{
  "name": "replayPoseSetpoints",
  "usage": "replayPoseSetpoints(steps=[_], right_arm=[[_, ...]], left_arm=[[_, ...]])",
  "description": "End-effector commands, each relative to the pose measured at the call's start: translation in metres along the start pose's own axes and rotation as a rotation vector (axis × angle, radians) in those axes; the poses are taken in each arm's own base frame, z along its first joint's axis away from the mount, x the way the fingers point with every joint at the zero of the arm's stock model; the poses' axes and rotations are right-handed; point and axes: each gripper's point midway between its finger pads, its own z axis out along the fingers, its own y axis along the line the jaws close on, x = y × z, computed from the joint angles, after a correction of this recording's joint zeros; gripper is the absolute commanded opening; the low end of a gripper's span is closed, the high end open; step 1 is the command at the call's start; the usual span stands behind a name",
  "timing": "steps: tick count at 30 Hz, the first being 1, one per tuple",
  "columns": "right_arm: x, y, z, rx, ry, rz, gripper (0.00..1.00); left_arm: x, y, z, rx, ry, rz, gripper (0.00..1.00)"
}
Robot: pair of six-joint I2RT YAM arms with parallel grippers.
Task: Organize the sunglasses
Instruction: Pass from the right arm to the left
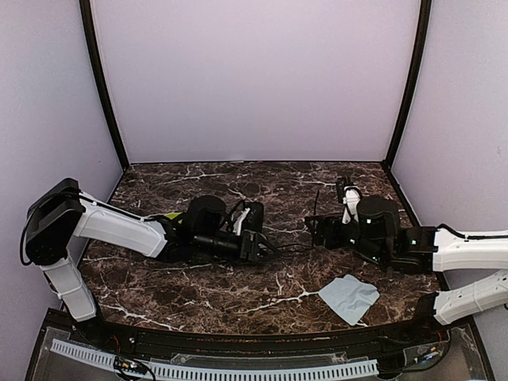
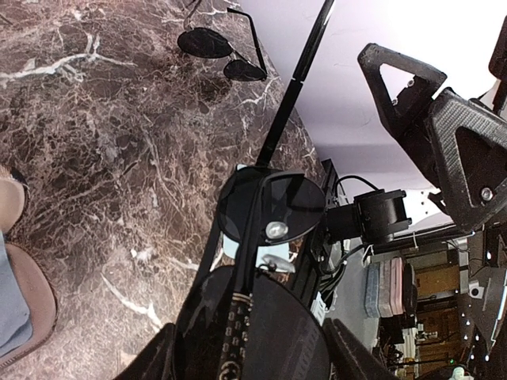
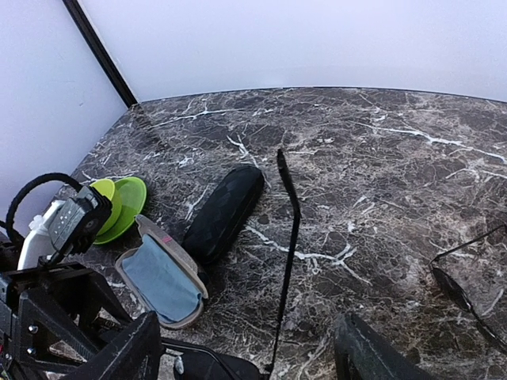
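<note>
The round-lens sunglasses with a thin black wire frame (image 2: 273, 207) are in the air over the middle of the dark marble tabletop (image 1: 198, 178), between the two arms. The left gripper (image 1: 258, 246) pinches them at the lens part. The right gripper (image 3: 249, 352) has its fingers spread on both sides of the long slim temple arm (image 3: 287, 237) and does not touch it. The second pair of dark sunglasses (image 2: 222, 51) lies flat on the tabletop, well apart from the held pair.

I judge such glasses to be very light but fragile: the wire bends easily, the hinge is weak, and the smooth lenses can slip or get scratched. The better place to hold is probably the frame near the bridge or the hinge, with soft pressure.
</note>
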Motion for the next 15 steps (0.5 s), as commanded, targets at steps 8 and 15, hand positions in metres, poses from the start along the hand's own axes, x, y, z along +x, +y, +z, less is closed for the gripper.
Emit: replayPoseSetpoints(steps=[8,15], right_arm=[[-0.043,-0.03,-0.029,-0.011,-0.057,0.043,0.68],[-0.048,-0.052,-0.011,0.099,-0.006,0.041,0.62]], left_arm=[[-0.021,-0.022,-0.021,0.0,-0.077,0.124,0.41],[-0.021,-0.026,-0.022,0.016,-0.077,0.141,0.4]])
